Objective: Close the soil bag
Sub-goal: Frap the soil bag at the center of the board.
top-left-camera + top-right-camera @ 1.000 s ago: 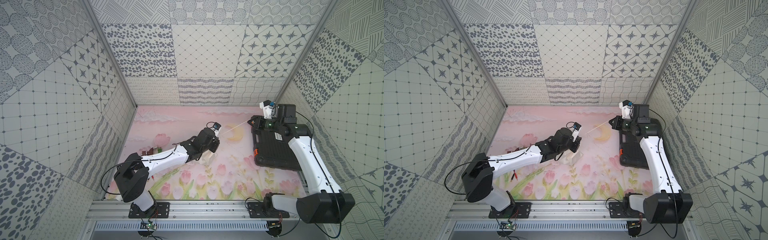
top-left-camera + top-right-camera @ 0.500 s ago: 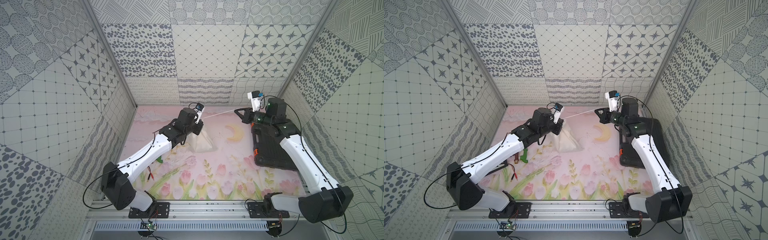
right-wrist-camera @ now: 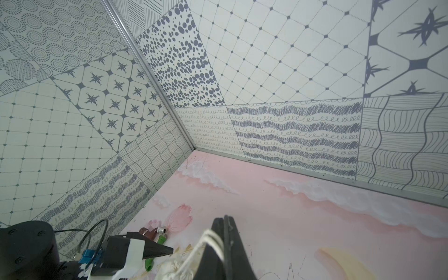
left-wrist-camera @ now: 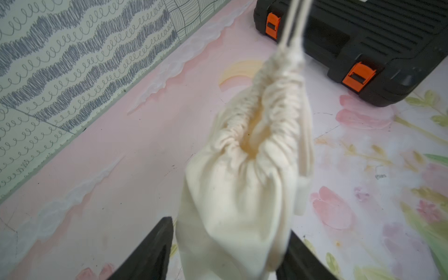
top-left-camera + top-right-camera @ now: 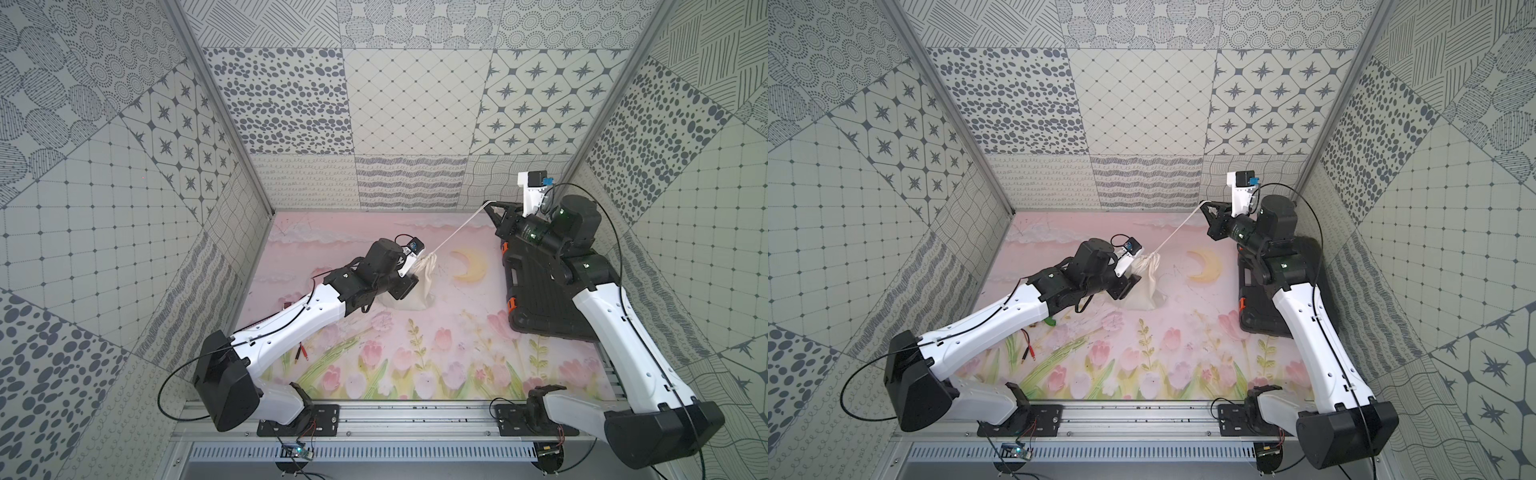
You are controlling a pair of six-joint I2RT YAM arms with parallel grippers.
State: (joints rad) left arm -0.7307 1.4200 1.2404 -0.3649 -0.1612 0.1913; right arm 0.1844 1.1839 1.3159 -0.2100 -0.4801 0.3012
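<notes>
We've just opened L gripper (image 4: 231,228) off cream cloth soil bag (image 4: 242,181) — R gripper (image 5: 492,205) pinches taut pale cord (image 5: 458,229); neck nearly closed.

The left arm (image 5: 291,324) and right arm (image 5: 615,328) pair glossy white link shells with bulky matte black joints; thin black cables (image 5: 159,392) loop alongside. Small green lights (image 5: 562,211) dot the right arm's wrist joints. The left tool (image 4: 230,225) has black wedge-shaped fingers (image 4: 155,249).
</notes>
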